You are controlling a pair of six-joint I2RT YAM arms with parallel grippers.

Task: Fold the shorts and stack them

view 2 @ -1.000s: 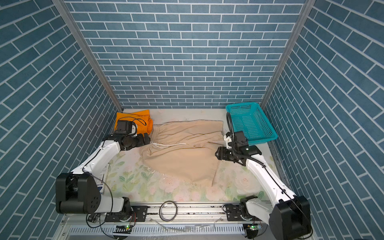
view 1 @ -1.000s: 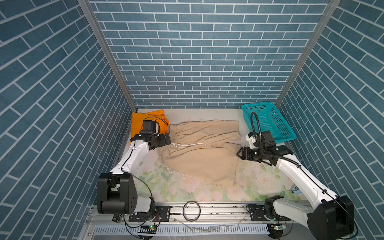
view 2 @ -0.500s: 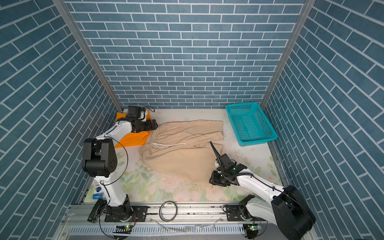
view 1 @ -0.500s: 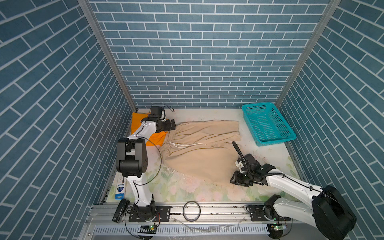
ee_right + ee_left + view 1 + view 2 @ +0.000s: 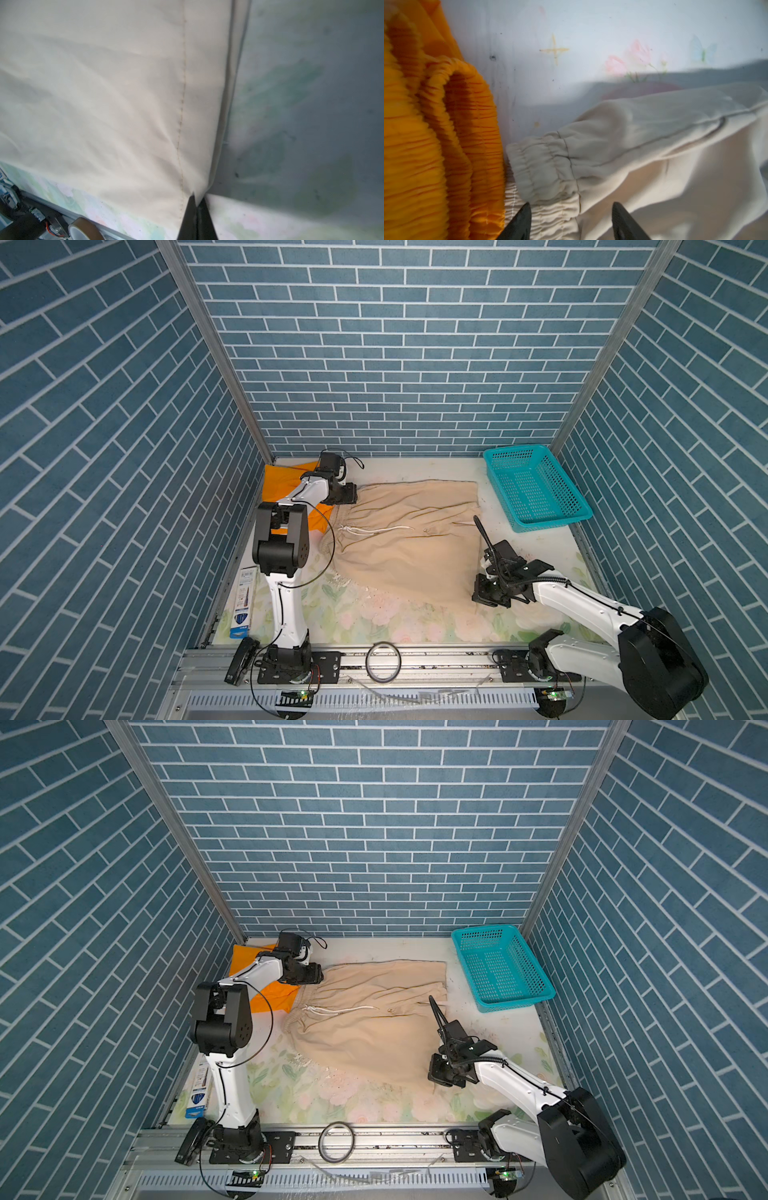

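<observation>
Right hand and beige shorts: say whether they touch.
Touching. The right wrist view shows the right hand shut on the hem corner of the beige shorts.

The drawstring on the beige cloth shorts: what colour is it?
White. The drawstring lies across the beige cloth shorts, clearest in a top view.

The left arm (image 5: 286, 601) rises upright from its base, bends sharply at the elbow and stretches toward the far side. Its wrist is level, and the left gripper (image 5: 571, 205) is low with its jaws standing apart. The right arm (image 5: 582, 605) lies low and reaches inward from its base. The right gripper (image 5: 196, 197) points down, jaws pinched together on a corner of the beige shorts (image 5: 104, 93).
</observation>
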